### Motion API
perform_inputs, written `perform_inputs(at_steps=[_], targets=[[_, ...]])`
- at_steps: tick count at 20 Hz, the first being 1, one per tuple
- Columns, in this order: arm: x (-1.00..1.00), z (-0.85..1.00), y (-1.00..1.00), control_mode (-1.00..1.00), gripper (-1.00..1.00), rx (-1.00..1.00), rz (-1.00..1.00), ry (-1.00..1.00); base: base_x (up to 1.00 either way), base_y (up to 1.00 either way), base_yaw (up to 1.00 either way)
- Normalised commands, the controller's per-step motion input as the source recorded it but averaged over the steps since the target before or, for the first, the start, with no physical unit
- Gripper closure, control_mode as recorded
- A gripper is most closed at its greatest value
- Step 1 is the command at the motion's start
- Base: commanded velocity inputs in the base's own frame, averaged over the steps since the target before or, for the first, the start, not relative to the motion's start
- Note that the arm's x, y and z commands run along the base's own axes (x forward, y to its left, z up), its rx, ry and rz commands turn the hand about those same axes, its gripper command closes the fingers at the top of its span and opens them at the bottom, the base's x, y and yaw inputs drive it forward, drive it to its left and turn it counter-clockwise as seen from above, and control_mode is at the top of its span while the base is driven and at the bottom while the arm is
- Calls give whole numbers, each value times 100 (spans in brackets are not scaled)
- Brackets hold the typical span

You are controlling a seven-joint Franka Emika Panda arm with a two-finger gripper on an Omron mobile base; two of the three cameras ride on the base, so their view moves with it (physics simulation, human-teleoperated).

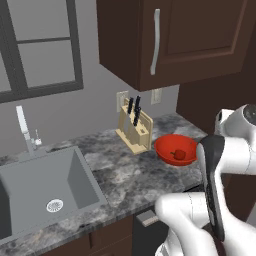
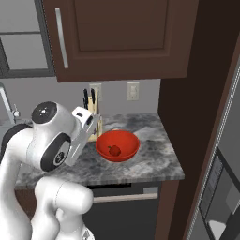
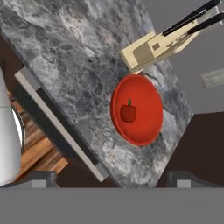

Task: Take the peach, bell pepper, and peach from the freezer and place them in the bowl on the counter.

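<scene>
The red bowl stands on the marbled counter near its right end. A small deep-red bell pepper lies inside it. In the hand view my gripper is open, well above the counter's front edge and back from the bowl, with nothing between its fingertips. The peaches are out of view. A light-grey fridge front shows at the right edge of the right base view; the inside of the freezer is out of view.
A wooden knife block stands just behind the bowl, to its left. A grey sink with a faucet fills the counter's left part. Dark wall cabinets hang overhead. A black dishwasher front sits under the counter.
</scene>
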Motion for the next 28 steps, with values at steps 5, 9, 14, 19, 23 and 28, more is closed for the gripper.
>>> perform_inputs(at_steps=[5, 9, 14, 19, 23, 28], targets=[[-53, 40, 15, -100, -100, -1, 6, -10, 0, 0, 0], [-53, 49, 15, -100, -100, -5, 0, -28, 0, 0, 0], [-72, 29, 19, -100, -100, -7, 0, -24, 0, 0, 0], [-44, 14, 9, 100, -100, -3, 0, -13, -34, 7, 0], [0, 0, 0, 100, -100, 0, 0, 0, -100, 23, 0], [0, 0, 0, 100, -100, 0, 0, 0, -100, 28, 0]])
